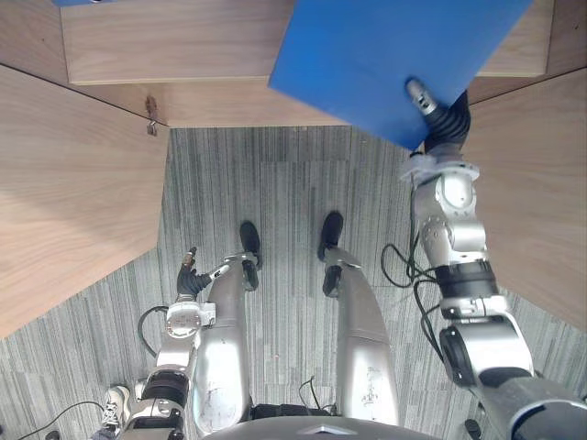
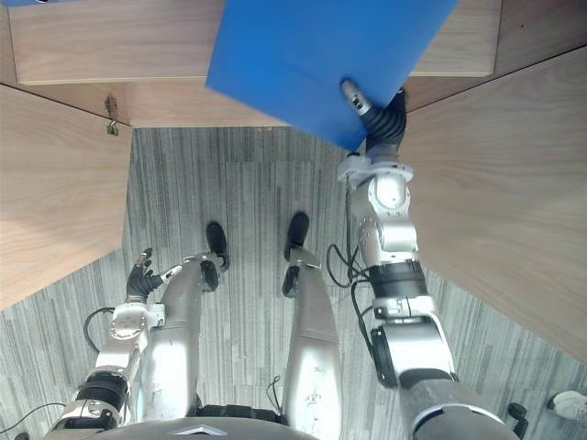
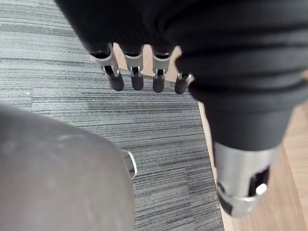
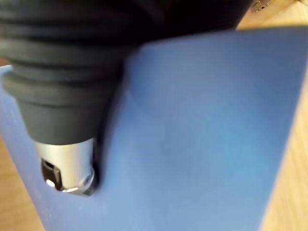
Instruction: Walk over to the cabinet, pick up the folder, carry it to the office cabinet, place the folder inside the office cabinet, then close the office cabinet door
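A flat blue folder (image 1: 385, 55) is held up in front of the wooden office cabinet (image 1: 165, 41), tilted, its lower corner in my right hand (image 1: 447, 121). The thumb (image 1: 422, 94) lies on top of the folder and the other fingers are hidden beneath it. In the right wrist view the thumb (image 4: 67, 168) presses on the blue folder (image 4: 202, 134). My left hand (image 1: 188, 275) hangs low beside my body over the carpet, fingers (image 3: 137, 79) straight and holding nothing.
The cabinet's left door (image 1: 64, 202) and right door (image 1: 541, 183) stand open on either side of me, forming a narrow bay over grey striped carpet (image 1: 275, 183). A metal hinge (image 1: 151, 117) shows at the left door's inner corner.
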